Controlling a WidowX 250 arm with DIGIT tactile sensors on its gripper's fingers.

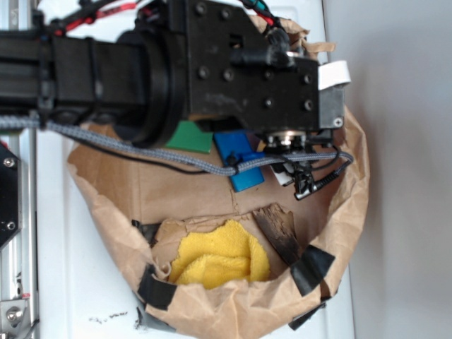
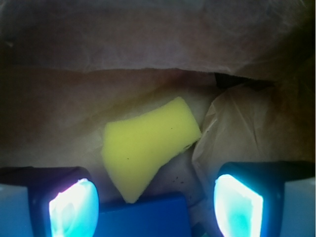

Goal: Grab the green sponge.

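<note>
Tool point(image 2: 155, 202) spread, empty | green sponge point(image 1: 189, 138) beside blue block point(image 1: 240, 162) | inside paper bag point(image 1: 113, 183)

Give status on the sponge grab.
Gripper open, empty, inside the paper bag. Green sponge ahead of the fingers, not yet between them. Blue block sits between the fingers, touching the sponge's near edge.

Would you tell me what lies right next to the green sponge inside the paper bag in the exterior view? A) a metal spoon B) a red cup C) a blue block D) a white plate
C: the blue block lies right beside the green sponge on the floor of the paper bag, both partly hidden under the arm.
</note>
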